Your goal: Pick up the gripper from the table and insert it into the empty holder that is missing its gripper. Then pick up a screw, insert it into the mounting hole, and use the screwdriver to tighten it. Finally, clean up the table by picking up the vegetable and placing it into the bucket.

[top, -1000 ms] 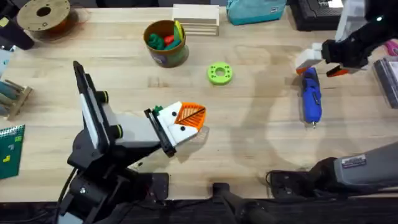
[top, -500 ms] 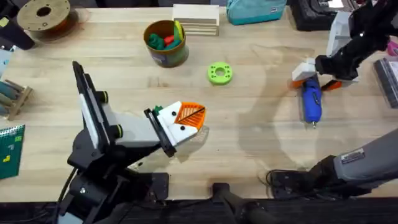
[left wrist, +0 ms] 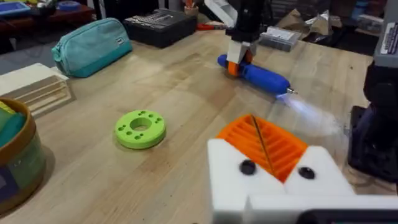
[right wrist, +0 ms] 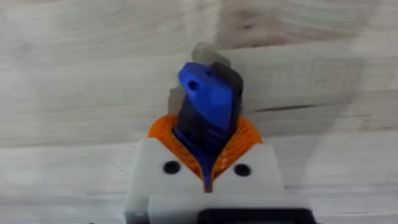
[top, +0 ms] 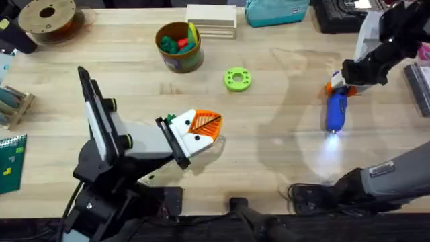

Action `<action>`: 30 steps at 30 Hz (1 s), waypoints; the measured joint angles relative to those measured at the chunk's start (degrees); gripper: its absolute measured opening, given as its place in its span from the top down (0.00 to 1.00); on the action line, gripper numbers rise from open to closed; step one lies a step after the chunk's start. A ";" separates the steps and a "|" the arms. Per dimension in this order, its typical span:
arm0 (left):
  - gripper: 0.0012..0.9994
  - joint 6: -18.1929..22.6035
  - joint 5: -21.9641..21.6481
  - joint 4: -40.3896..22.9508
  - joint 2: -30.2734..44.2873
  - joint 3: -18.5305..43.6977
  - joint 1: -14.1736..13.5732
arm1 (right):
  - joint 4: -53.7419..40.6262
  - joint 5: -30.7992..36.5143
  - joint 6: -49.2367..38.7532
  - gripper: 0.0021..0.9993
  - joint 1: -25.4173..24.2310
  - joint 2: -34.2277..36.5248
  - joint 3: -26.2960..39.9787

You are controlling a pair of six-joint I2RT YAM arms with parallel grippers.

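My left gripper point(top: 201, 129) rests low over the desk point(top: 269, 161), its orange pads pressed together on nothing. Beyond it sit the bucket point(top: 179, 47) and a green disc point(top: 236, 79). My right gripper point(top: 340, 86) is clamped on the screwdriver's point(top: 336, 109) rear end. The overhead view shows its tip lit; my right wrist view shows the pads hugging the blue body.

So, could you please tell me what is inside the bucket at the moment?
The bucket holds red and green toy pieces, with something yellow against its far rim. Whatever lies beneath those pieces is covered. The left wrist view catches just its edge, so it adds nothing further.
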 joint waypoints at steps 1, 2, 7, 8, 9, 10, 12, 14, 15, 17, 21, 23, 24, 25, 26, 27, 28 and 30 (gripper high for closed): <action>0.99 0.00 0.00 0.00 0.00 0.00 0.01 | -0.72 -0.08 -0.35 0.97 0.06 -0.19 0.00; 0.99 0.00 0.00 0.00 0.00 0.00 0.00 | -1.40 -0.24 -0.47 0.97 0.09 -0.53 -0.02; 0.99 0.00 0.00 0.01 0.00 0.00 0.01 | -1.12 -2.48 -0.90 0.97 0.20 -8.13 -0.26; 0.99 0.00 0.00 0.01 0.00 0.00 0.01 | -1.04 -3.46 -1.02 0.97 0.20 -10.58 -0.26; 0.99 0.00 0.00 0.00 0.00 0.00 0.02 | -1.05 -4.90 -1.11 0.97 0.20 -13.74 -0.26; 0.99 0.00 0.00 0.00 0.00 0.00 0.01 | -1.10 -6.20 -1.16 0.97 0.20 -16.07 -0.26; 0.99 0.00 -0.02 0.00 0.00 0.00 0.00 | -1.27 -10.02 -1.35 0.97 0.20 -21.01 -0.24; 0.99 0.00 -0.02 0.01 0.00 0.00 0.02 | -1.44 -15.12 -1.37 0.97 0.20 -25.18 -0.24; 0.99 0.00 -0.02 0.00 0.00 0.00 0.02 | -1.49 -17.78 -1.39 0.97 0.20 -26.81 -0.24; 0.99 0.00 -0.02 0.00 0.00 0.00 0.02 | -1.35 -23.37 -1.48 0.97 0.36 -29.74 -0.24; 0.99 0.00 -0.02 0.00 0.00 0.00 0.01 | 0.57 -32.45 -1.50 0.97 2.22 -34.76 -0.24; 0.99 0.00 -0.02 0.00 0.00 0.00 0.02 | 1.97 -35.00 -1.42 0.97 4.27 -37.18 -0.24; 0.99 0.00 -0.02 0.00 0.00 0.00 0.00 | 2.66 -36.05 -1.25 0.97 5.70 -38.39 -0.24; 0.99 0.00 -0.02 0.00 0.00 0.00 0.00 | 3.39 -36.68 -1.03 0.97 6.96 -39.26 -0.26; 0.99 0.00 -0.02 0.00 0.00 0.00 0.00 | 4.67 -37.33 -0.52 0.97 8.64 -40.17 -0.26; 0.99 0.00 -0.02 0.00 0.00 0.00 0.01 | 6.14 -37.70 0.11 0.97 10.35 -40.91 -0.26; 0.99 0.00 -0.02 0.01 0.00 0.00 0.02 | 7.73 -37.94 0.81 0.97 12.05 -41.48 -0.28; 0.99 0.00 -0.02 0.00 0.00 0.00 0.02 | 10.89 -37.66 2.41 0.97 15.66 -42.26 -0.38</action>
